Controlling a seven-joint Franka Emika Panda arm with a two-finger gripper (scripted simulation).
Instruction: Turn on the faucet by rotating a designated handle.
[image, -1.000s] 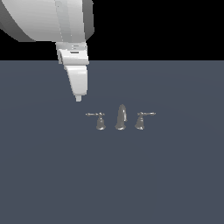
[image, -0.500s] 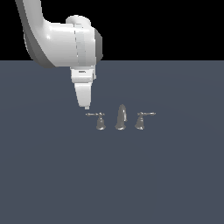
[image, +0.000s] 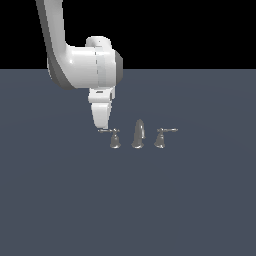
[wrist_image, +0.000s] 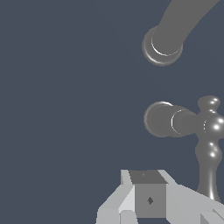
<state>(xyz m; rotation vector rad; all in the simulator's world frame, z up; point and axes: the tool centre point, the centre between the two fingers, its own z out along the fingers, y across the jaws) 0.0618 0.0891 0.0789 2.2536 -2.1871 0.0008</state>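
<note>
The dark grey table (image: 60, 200) fills the lower part of the exterior view, flat and plain, with black above it. Over it the white arm (image: 82, 65) comes down from the top of that view, bends at a fat rounded joint and ends pointing down at the table.

At the arm's end hangs the tool (image: 101, 127), a tapering white piece whose tip sits right at the outer end of the handle's lever, on the exterior view's left. Whether it touches the lever I cannot tell. In the wrist view the tool's fingers (wrist_image: 151, 199) appear as pale blocky shapes close together, with the lever's thin end beside them (the gap between them is not visible, so I cannot tell if the tool is spread or pressed together).

The faucet (image: 138, 135) stands near the middle of the table: a curved spout with a bell-based piece on either side, all tiny next to the arm. The handle (image: 114, 138) is the one on the exterior view's left, its thin lever level and pointing toward the tool. Its twin (image: 161, 137) stands on the spout's other side, lever pointing away.
</note>
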